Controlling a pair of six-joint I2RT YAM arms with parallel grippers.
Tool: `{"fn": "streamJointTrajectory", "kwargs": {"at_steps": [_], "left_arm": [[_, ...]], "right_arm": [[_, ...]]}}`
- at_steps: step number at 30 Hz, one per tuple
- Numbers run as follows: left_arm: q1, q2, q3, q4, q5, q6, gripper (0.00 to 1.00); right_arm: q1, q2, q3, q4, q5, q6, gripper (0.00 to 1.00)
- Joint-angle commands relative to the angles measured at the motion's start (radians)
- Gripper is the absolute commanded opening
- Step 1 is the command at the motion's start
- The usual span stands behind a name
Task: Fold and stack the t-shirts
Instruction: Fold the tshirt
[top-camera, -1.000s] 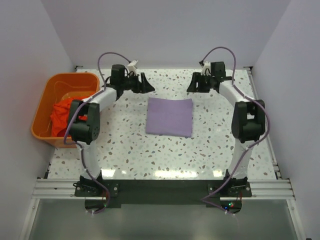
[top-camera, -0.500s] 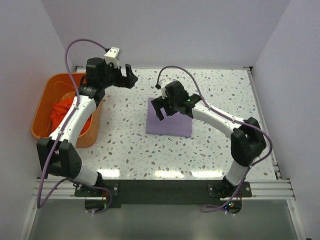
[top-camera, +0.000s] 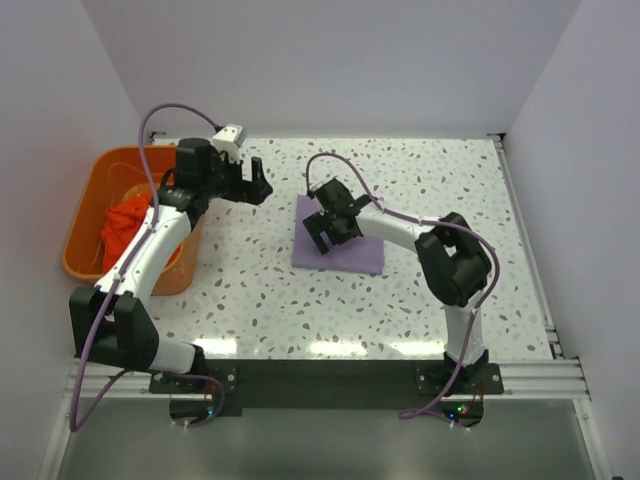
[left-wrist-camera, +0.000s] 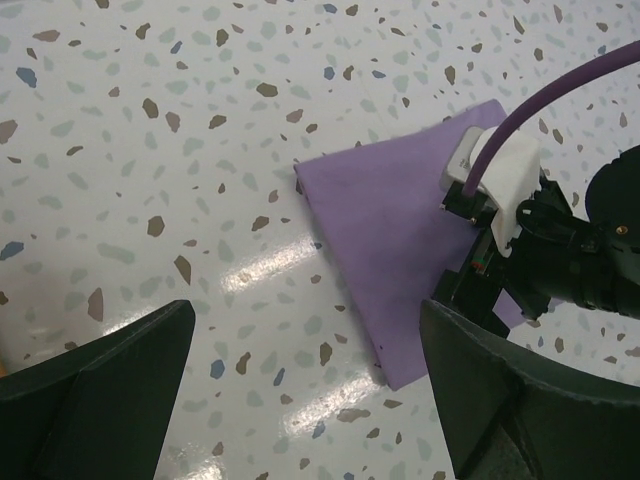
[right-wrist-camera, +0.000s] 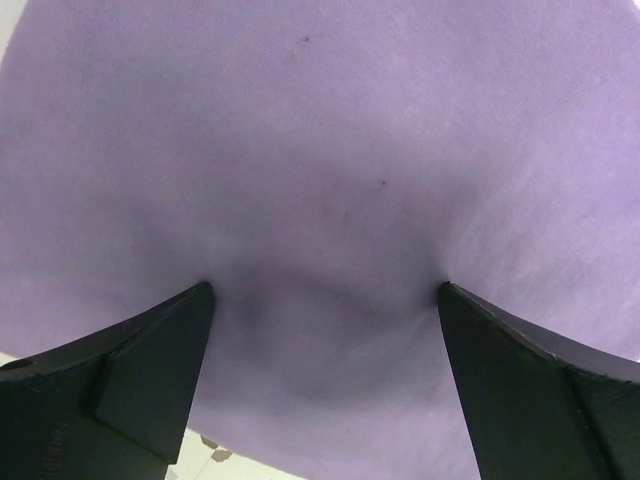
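Lavender t-shirt (top-camera: 355, 250) lies folded mid-worktop (top-camera: 450, 180). The right end effector (top-camera: 328, 228), its arm bent across leftward, points down onto the shirt's left half, jaws spread wide, holding nothing. The left end effector (top-camera: 260, 180), arm stretched forward, hovers equally wide nearby. The orange-red t-shirt (top-camera: 122, 225) sits in the basket (top-camera: 85, 215).

White speckled worktop (top-camera: 250, 290), glossy, with dark flecks. A plain lavender-purple cloth t-shirt (top-camera: 355, 255), folded into a flat rectangle, lies near the centre, slightly towards the far edge. A rigid orange plastic basket (top-camera: 80, 225) stands against the left edge, near the far-left corner.
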Motion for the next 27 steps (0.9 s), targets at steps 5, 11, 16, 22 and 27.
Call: {"fn": "streamJointTrajectory", "kwargs": {"at_steps": [5,11,16,22,27], "left_arm": [[0.008,-0.025,-0.01,-0.002,-0.004,0.016,1.0],[0.021,-0.028,0.002,0.001,-0.026,0.015,1.0],[0.038,-0.031,0.02,-0.025,-0.035,0.025,1.0],[0.041,-0.038,0.004,-0.007,-0.015,0.021,1.0],[0.011,-0.038,-0.039,0.085,-0.032,0.013,1.0]], "right_arm": [[-0.006,0.09,0.061,0.041,0.009,-0.026,0.99],[-0.006,0.24,0.238,0.042,-0.032,0.02,0.99],[-0.006,0.308,0.411,0.048,-0.045,-0.021,0.99],[-0.007,0.138,0.42,0.045,-0.071,-0.047,0.99],[-0.047,-0.054,0.402,0.012,-0.065,-0.047,0.99]]}}
